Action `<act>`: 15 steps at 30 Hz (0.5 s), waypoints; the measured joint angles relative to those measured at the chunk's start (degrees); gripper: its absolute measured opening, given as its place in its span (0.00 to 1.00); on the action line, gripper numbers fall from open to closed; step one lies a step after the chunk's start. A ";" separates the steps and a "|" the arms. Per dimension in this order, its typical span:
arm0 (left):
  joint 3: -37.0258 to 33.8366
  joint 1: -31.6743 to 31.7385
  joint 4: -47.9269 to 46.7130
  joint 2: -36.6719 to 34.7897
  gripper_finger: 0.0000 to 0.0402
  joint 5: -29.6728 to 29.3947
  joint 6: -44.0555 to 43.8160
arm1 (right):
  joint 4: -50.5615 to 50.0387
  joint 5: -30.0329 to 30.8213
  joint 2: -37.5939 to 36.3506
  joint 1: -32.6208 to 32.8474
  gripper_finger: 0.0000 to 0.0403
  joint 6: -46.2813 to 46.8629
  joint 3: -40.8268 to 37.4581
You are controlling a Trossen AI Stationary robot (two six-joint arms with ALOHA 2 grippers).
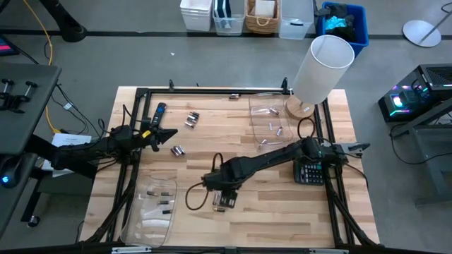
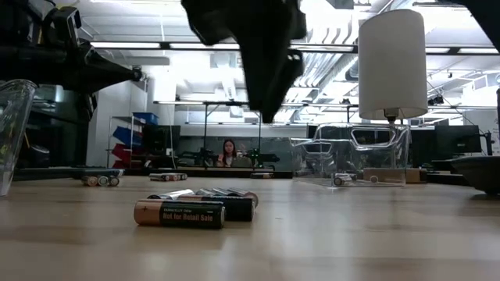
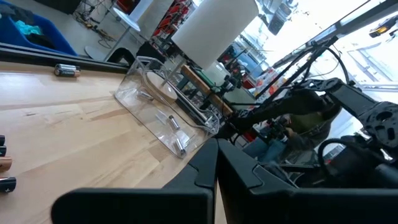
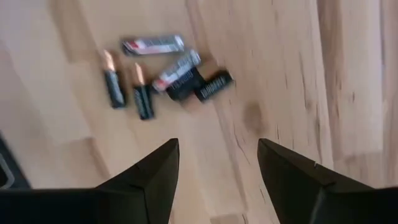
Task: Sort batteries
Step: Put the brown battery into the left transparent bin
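Batteries lie clustered on the wooden table under our right gripper, its jaws spread and empty; we should centre over one cell and descend squarely. Our left gripper waits pressed together by the remote

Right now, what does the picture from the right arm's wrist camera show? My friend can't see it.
The right arm's open black gripper hangs over a pale wooden table, not touching anything. Just ahead lies a small cluster of batteries: two dark ones with copper ends side by side, and some silvery and dark ones bunched together.
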 joint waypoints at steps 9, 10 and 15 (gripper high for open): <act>0.00 0.00 0.00 -0.02 0.00 -0.02 0.00 | 0.60 -0.83 -6.44 -1.02 0.52 2.03 -6.62; -0.01 0.02 0.00 -0.02 0.00 -0.03 0.00 | 0.19 0.07 -7.65 -1.43 0.52 1.92 -7.37; -0.01 0.02 0.00 -0.02 0.00 0.00 0.00 | -2.59 5.14 -16.67 -4.12 0.52 4.46 -11.30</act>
